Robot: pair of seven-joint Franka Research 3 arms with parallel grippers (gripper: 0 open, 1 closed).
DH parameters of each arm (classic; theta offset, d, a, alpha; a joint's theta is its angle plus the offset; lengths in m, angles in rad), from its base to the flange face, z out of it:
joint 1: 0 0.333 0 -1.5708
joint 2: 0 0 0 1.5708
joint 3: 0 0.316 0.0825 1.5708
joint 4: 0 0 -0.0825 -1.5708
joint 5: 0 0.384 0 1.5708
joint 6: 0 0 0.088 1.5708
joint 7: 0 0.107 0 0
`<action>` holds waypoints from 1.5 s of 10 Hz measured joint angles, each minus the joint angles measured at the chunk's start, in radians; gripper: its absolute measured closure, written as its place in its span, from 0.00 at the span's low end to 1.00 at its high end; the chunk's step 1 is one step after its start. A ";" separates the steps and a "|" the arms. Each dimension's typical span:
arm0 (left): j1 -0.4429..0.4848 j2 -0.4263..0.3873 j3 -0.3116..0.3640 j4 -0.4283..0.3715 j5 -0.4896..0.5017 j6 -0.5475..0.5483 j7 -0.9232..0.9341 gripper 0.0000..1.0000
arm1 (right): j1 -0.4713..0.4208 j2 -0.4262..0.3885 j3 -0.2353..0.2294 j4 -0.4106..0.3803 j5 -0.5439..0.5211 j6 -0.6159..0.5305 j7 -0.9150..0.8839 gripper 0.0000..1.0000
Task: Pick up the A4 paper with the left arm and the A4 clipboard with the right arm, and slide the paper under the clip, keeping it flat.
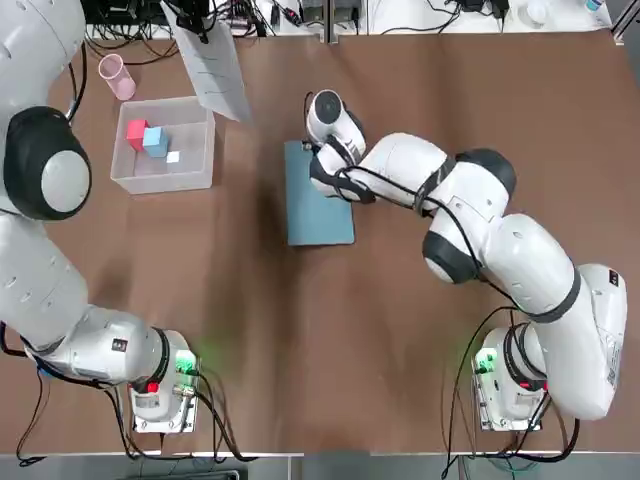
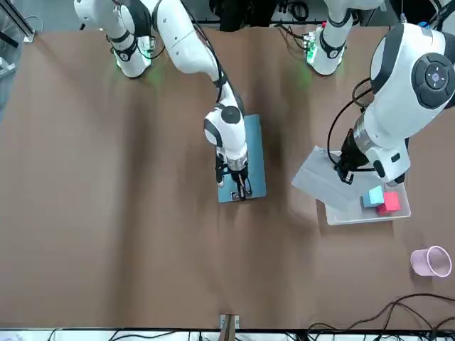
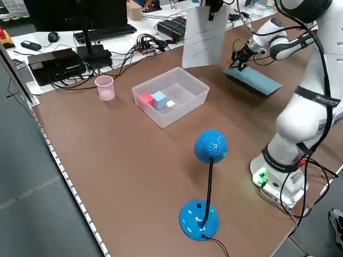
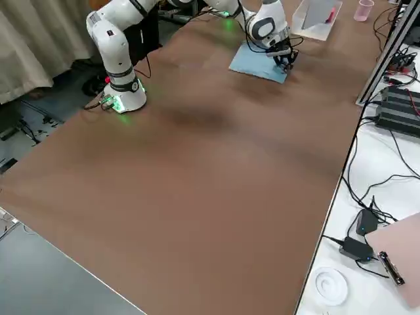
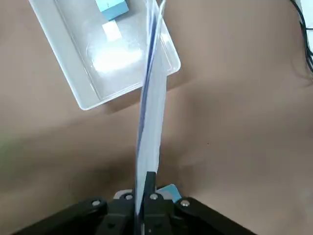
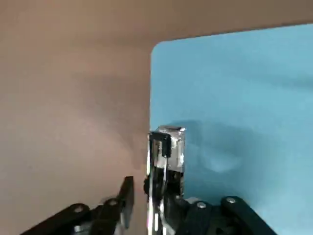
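The A4 paper [image 1: 215, 65] hangs in the air over the table's far left, above the clear bin, pinched at its upper edge by my left gripper [image 1: 195, 20], which is shut on it. In the left wrist view the paper [image 5: 151, 98] runs edge-on out of the closed fingers [image 5: 146, 188]. The light blue A4 clipboard [image 1: 320, 210] lies flat mid-table. My right gripper [image 2: 242, 186] is down at its far short edge. The silver clip [image 6: 166, 147] stands between the fingers, which are slightly apart, one finger [image 6: 124, 196] clear of the clip.
A clear plastic bin [image 1: 200, 180] holding a red and a blue block sits at the far left, with a pink cup [image 1: 115, 75] behind it. A blue lamp-like stand [image 3: 209, 150] rises near the left arm's base. Cables line the far edge.
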 joint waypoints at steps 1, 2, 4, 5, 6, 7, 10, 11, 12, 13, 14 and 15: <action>0.000 0.000 0.000 0.000 0.000 0.000 0.000 0.99 | -0.004 0.000 -0.004 0.004 0.000 0.000 0.000 0.53; 0.000 0.000 0.000 0.000 0.000 0.000 0.000 0.99 | -0.006 -0.001 -0.008 0.008 -0.004 0.000 0.000 0.37; 0.000 0.000 0.000 0.000 0.000 0.000 0.000 0.99 | -0.013 -0.005 -0.018 0.018 -0.021 -0.022 -0.012 0.08; 0.000 0.000 0.000 0.000 0.000 0.000 0.000 0.99 | -0.022 -0.009 -0.021 0.025 -0.025 -0.075 -0.032 0.07; 0.000 0.000 0.000 0.000 0.000 0.000 0.000 0.99 | -0.029 -0.012 -0.021 0.031 -0.026 -0.122 -0.057 0.07; 0.000 0.000 0.000 0.000 0.000 0.000 0.000 0.99 | -0.030 -0.017 -0.020 0.032 -0.026 -0.146 -0.071 0.07; -0.001 0.000 0.000 0.000 0.000 0.000 0.000 0.99 | -0.030 -0.038 -0.014 0.039 -0.025 -0.236 -0.086 0.04; 0.000 0.000 0.000 0.001 0.000 0.000 0.000 0.99 | -0.031 -0.060 -0.015 0.044 -0.025 -0.270 -0.130 0.04; -0.001 0.000 0.000 0.001 0.000 0.000 0.000 0.99 | -0.040 -0.092 -0.017 0.044 -0.025 -0.311 -0.209 0.03; -0.001 0.000 0.000 0.001 -0.004 0.000 0.000 0.99 | -0.063 -0.129 -0.019 0.044 -0.024 -0.356 -0.324 0.03; -0.002 0.000 0.000 0.003 -0.013 0.004 -0.001 0.99 | -0.100 -0.171 -0.020 0.043 -0.024 -0.403 -0.453 0.03; -0.006 0.001 -0.002 0.004 -0.022 0.022 -0.031 0.99 | -0.142 -0.220 -0.021 0.031 -0.024 -0.442 -0.579 0.03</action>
